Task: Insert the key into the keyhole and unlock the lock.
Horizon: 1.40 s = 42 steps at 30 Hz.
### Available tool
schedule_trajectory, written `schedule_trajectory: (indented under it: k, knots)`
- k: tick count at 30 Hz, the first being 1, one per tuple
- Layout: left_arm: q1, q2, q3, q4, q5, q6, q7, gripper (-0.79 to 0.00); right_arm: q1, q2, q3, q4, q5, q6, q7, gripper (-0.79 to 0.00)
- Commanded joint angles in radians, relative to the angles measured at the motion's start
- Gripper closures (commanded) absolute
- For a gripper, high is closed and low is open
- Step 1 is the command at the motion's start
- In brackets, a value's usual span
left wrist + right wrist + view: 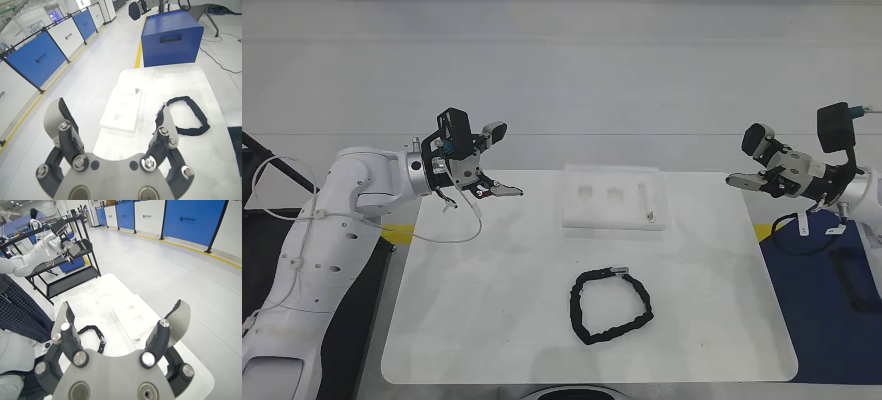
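Right, both grippers are spread wide and hold nothing: my left gripper [504, 160] hangs by the table's [492, 330] far left corner, my right gripper [742, 158] by its far right.

The key [649, 213] lies in the white foam tray [577, 222], at the end nearest my right arm. I'd take it with that arm, pinching the head so the blade stays free.

The black chain lock [612, 305] lies on the table nearer me. My left gripper should steady its metal end [619, 269].

I can read nothing on key or lock. The blue partition panels [36, 60] carry a printed logo.
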Motion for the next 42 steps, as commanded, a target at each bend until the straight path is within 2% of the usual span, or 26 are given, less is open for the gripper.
schedule_trajectory:
  k: [1,17,22,29,31,42]
  knots:
    - [0.0,0.0,0.0,0.0,0.0,0.0,0.0,-0.785,0.0,0.0,0.0,0.0,0.0,0.0,0.0,-0.784]
    - [0.0,0.0,0.0,0.0,0.0,0.0,0.0,-0.785,-0.003,0.0,-0.002,0.001,-0.002,0.007,-0.003,-0.785]
    - [0.0,0.0,0.0,0.0,0.0,0.0,0.0,-0.785,0.012,-0.016,-0.064,0.002,-0.091,0.106,-0.043,-0.785]
    - [0.0,0.0,0.0,0.0,0.0,0.0,0.0,-0.785,0.122,-0.064,-0.237,0.118,-0.162,0.308,-0.065,-0.785]
    - [0.0,0.0,0.0,0.0,0.0,0.0,0.0,-0.785,0.16,-0.081,-0.287,0.162,-0.179,0.368,-0.059,-0.785]
    - [0.0,0.0,0.0,0.0,0.0,0.0,0.0,-0.785,0.33,-0.19,-0.544,0.416,-0.167,0.553,0.052,-0.785]
